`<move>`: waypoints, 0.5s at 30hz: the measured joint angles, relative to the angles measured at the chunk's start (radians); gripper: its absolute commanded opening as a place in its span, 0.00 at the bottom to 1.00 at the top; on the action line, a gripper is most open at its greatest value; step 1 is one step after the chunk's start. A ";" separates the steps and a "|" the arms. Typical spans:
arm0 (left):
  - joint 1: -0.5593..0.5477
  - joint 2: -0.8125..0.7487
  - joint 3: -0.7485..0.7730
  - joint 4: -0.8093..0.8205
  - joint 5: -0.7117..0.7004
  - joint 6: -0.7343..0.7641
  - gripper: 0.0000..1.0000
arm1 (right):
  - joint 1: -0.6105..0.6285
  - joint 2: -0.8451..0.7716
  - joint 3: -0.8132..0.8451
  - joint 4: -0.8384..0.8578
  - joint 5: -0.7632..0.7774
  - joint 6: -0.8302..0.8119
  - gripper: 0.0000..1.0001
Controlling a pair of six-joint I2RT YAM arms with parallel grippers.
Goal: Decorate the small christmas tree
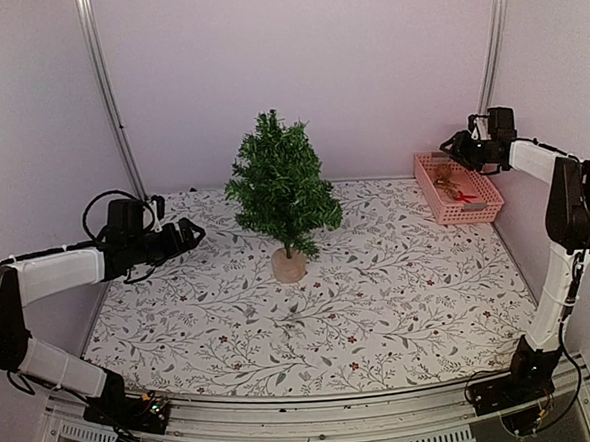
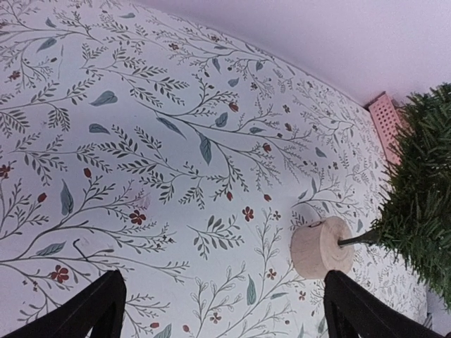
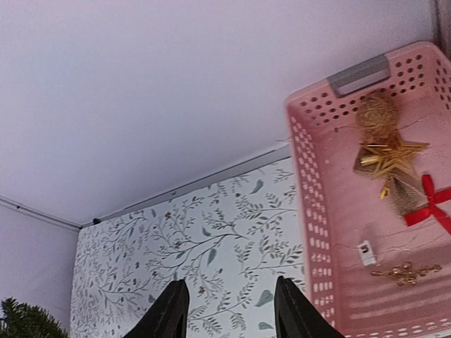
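Observation:
The small christmas tree (image 1: 281,187) stands upright at mid-table on its round wooden base (image 1: 289,265). My left gripper (image 1: 191,232) hovers left of it, open and empty; its wrist view shows the base (image 2: 323,248) and green branches (image 2: 419,218) ahead to the right of the gripper (image 2: 222,317). My right gripper (image 1: 451,149) hangs above the near-left end of a pink basket (image 1: 472,213), jaws apart with nothing between them (image 3: 229,313). In the basket (image 3: 310,211) lie a gold star (image 3: 391,156), a wicker ball (image 3: 377,114), a red bow (image 3: 430,204) and a gold sprig (image 3: 405,271).
A floral-patterned cloth (image 1: 380,296) covers the table. White walls close in the back and both sides, with metal rails (image 1: 107,92) in the back corners. The basket sits against the right wall at the back.

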 measured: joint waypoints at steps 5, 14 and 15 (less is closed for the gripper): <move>0.000 0.018 0.027 -0.005 -0.009 0.018 1.00 | -0.038 0.091 0.082 -0.125 0.095 -0.077 0.46; 0.000 0.030 0.043 -0.027 -0.029 0.043 0.99 | -0.042 0.273 0.150 -0.278 0.185 -0.183 0.46; 0.000 0.030 0.043 -0.031 -0.029 0.045 0.99 | -0.042 0.280 0.158 -0.284 0.194 -0.195 0.46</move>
